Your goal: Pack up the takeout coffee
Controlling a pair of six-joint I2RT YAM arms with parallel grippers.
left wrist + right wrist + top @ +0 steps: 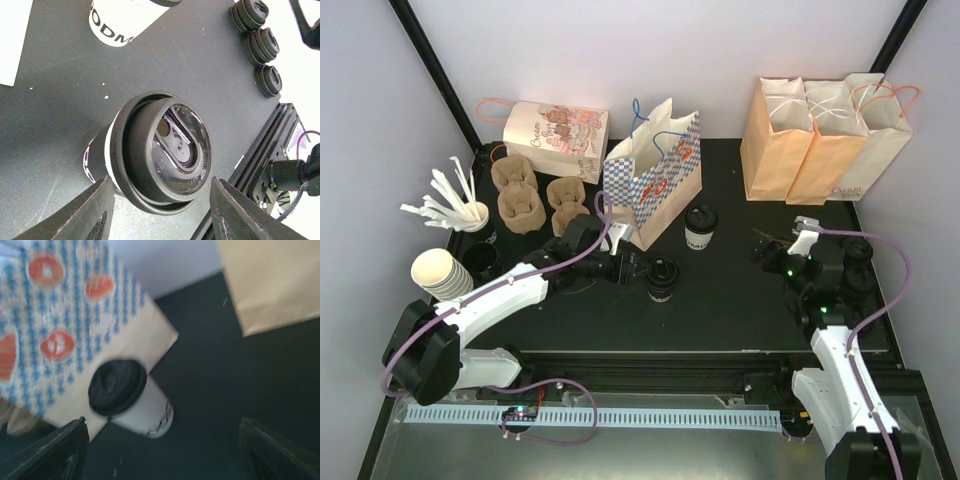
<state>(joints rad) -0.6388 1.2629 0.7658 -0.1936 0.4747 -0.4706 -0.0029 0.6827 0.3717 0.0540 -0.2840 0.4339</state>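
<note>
The left gripper (638,268) is reaching out over the black tabletop (740,300), its jaws spread wide on either side of a small white paper cup with a round black plastic lid (662,278). In the left wrist view this lidded cup (150,155) is sitting between the two dark fingers (95,212), and whether they are touching it I cannot tell. The cup is standing just in front of the blue-checked paper bag with red doughnut prints (655,170). A second lidded white cup (700,226) is standing upright just right of that bag, close to its lower corner. The right gripper (767,250) is hovering further right of the bag with its jaws spread and nothing between them.
</note>
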